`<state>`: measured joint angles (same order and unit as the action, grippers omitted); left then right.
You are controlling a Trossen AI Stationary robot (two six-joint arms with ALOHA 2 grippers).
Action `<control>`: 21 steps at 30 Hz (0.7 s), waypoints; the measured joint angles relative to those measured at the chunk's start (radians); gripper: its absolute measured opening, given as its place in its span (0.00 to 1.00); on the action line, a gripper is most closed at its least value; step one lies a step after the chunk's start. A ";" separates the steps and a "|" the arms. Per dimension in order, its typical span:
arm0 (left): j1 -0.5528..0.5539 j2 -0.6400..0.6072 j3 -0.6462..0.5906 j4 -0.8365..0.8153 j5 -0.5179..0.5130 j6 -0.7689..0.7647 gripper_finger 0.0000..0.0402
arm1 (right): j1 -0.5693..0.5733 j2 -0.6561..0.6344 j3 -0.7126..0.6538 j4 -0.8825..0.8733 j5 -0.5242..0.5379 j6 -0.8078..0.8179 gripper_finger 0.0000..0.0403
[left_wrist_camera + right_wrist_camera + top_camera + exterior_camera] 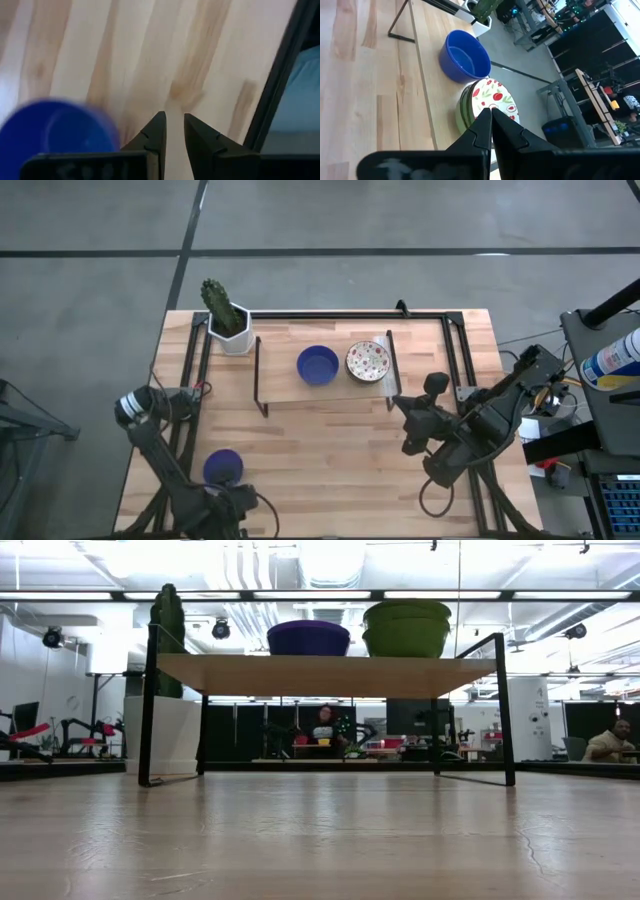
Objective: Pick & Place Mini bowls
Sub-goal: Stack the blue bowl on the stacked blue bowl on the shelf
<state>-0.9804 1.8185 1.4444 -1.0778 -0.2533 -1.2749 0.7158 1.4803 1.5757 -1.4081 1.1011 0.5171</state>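
One deep blue mini bowl [318, 365] [464, 56] and a white floral mini bowl [368, 361] [492, 100] with a green outside stand side by side on a raised wooden shelf [285, 385]. In the low view both bowls, the blue one [308, 637] and the green-sided one [406, 628], rest by their bases on the shelf. A second blue mini bowl [222, 468] [52, 127] sits on the table near its near left corner. My left gripper [250, 502] [174, 132] hovers just beside this bowl, fingers a narrow gap apart. My right gripper [398, 406] [490, 122] is shut, off the shelf's right end.
A white hexagonal pot with a cactus [228, 320] [165, 690] stands at the far left corner. The shelf's black legs [262, 380] and the black table frame [455, 350] [280, 75] border the work area. Bare wood [330, 455] lies between the arms. People sit in the room beyond.
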 joint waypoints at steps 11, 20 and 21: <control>-0.020 -0.002 -0.045 -0.171 0.103 -0.234 0.16 | 0.000 0.000 0.000 0.001 -0.002 -0.004 0.02; -0.020 -0.002 -0.061 -0.154 0.102 -0.188 0.16 | 0.000 0.000 0.001 0.001 -0.002 -0.003 0.02; -0.019 -0.002 -0.065 -0.152 0.093 -0.184 0.16 | 0.000 0.000 0.001 0.001 -0.002 -0.003 0.02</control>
<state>-0.9997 1.8161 1.3796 -1.2302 -0.1603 -1.4584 0.7155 1.4803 1.5764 -1.4071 1.0996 0.5140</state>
